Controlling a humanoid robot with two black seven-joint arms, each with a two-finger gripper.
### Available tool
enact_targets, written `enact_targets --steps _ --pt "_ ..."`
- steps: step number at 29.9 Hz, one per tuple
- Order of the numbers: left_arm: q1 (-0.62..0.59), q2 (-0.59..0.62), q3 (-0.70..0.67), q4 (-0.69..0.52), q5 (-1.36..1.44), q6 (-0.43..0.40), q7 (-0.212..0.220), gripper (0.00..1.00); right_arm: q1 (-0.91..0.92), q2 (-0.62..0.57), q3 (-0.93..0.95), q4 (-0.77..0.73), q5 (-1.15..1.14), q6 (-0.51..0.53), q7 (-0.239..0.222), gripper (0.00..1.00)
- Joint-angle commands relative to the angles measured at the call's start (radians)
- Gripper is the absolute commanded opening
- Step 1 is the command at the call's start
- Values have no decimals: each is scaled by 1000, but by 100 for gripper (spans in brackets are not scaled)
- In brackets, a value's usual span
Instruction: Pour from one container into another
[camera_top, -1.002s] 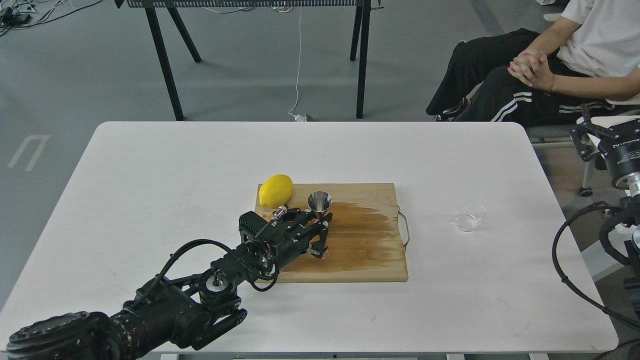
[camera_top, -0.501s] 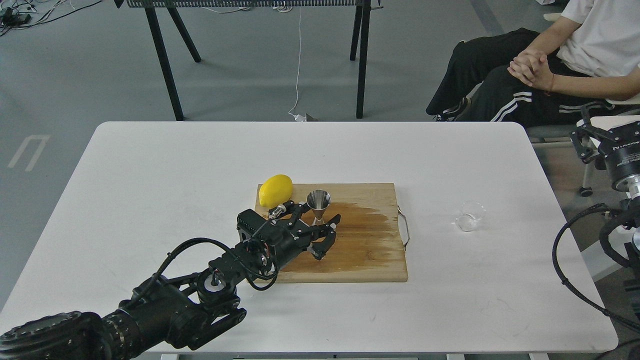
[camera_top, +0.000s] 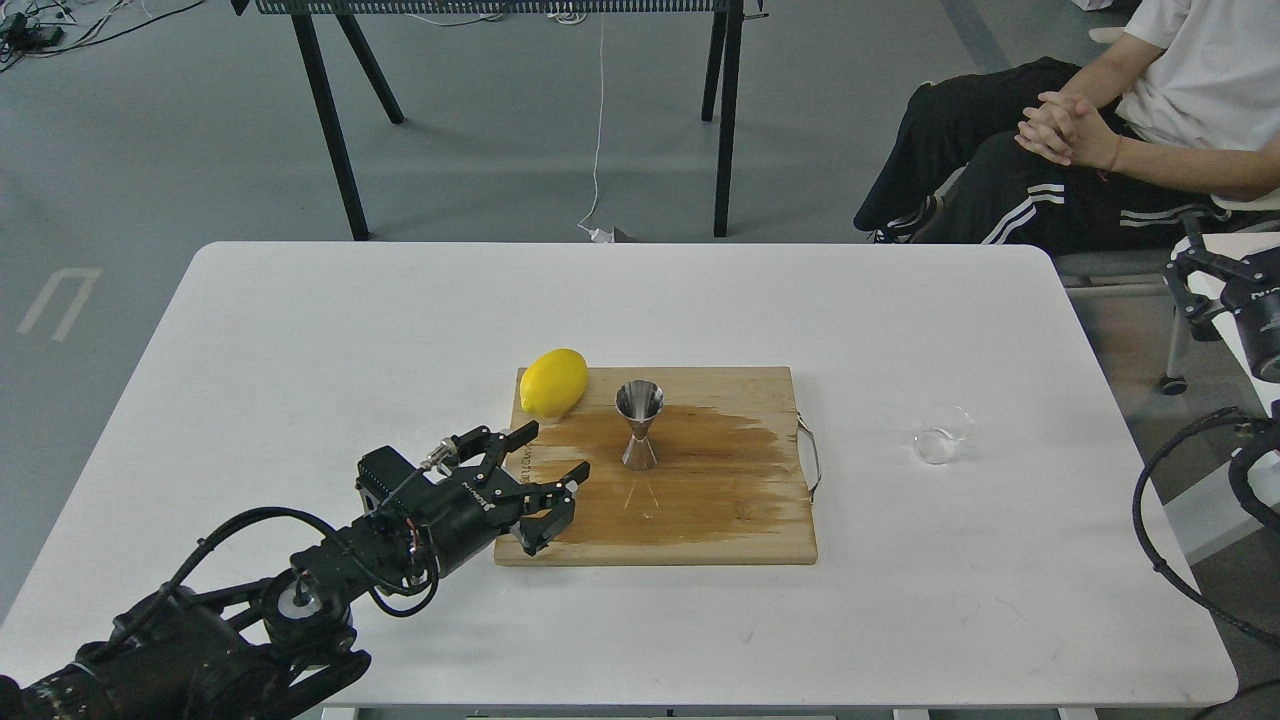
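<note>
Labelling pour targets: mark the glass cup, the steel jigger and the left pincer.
glass cup (camera_top: 941, 433): head view, on its clear side wall.
steel jigger (camera_top: 639, 432): head view, on its narrow waist.
left pincer (camera_top: 552, 466): head view, midway between its spread fingertips.

I see a wooden cutting board (camera_top: 720, 520) lying flat near the middle of the white table (camera_top: 300, 330). A big dark wet patch (camera_top: 715, 470) covers much of the board. A yellow lemon (camera_top: 553, 382) sits on the board's far left corner (part of it hangs over the edge). A thin metal handle (camera_top: 810, 457) sticks out from the board's right side. Far behind the board, a person (camera_top: 1100, 140) sits with hands folded.
</note>
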Motion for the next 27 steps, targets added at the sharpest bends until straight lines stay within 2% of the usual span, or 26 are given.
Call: enact_targets --steps 1,4,7,9,12,13,16,17,19,21,24,26,27 --pt "11 73 -18 -107 0 0 -45 85 -2 -34 0 -27 0 0 2 100" --pt "2 119 -19 -154 -119 0 -97 87 -40 -66 0 -23 3 0 0 100" --pt "-21 136 -21 -171 -360 0 -193 90 -68 -66 10 -21 65 0 -14 100" --pt "-56 135 -27 -171 -513 0 -241 91 -94 -68 0 -20 180 0 -52 100" --pt "-78 125 -64 -171 -724 0 -259 97 -152 -68 -2 17 359 0 -176 100" --pt "-83 124 -80 -171 -778 0 -260 97 -172 -68 -2 42 404 0 -201 100" --pt "-115 110 -143 -171 -890 0 -260 97 -227 -68 -3 89 467 0 -212 100" --pt "-118 104 -171 -170 -930 -24 -260 97 -238 -65 -4 97 472 0 -212 100" --pt "-118 101 -264 -165 -1046 -157 -269 97 -259 -52 -2 109 478 0 -212 100" --pt "-117 101 -384 -147 -1195 -330 -287 97 -293 -34 -8 135 525 0 -212 100" --pt "-115 98 -560 -73 -1437 -585 -289 97 -347 3 -10 215 596 0 -210 100" --pt "-115 92 -625 -24 -1570 -676 -286 98 -380 29 -4 285 625 0 -209 100" --pt "-120 86 -636 3 -1624 -693 -286 98 -396 47 -2 312 636 0 -209 100"
